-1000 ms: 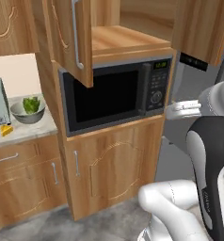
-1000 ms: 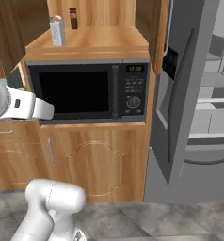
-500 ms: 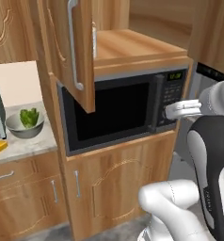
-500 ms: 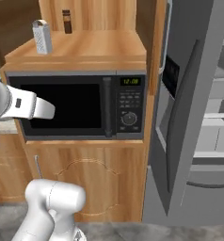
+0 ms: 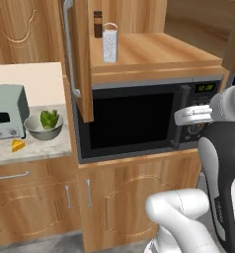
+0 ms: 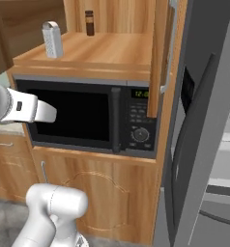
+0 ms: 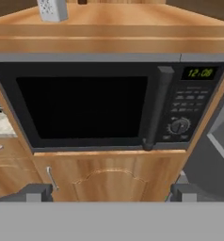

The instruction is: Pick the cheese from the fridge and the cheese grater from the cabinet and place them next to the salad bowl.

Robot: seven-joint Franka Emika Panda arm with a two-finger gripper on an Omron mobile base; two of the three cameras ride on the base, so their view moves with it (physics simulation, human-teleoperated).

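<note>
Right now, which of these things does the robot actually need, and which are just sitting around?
Needed:
cheese grater on the open cabinet shelf
cheese on the counter
salad bowl
fridge

Just around:
microwave
toaster oven
dark bottle behind the grater

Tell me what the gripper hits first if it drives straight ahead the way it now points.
Most likely the microwave, around its dark door glass: the open gripper faces it squarely. The cheese grater stands higher, above that line. Depth is unclear.
</note>
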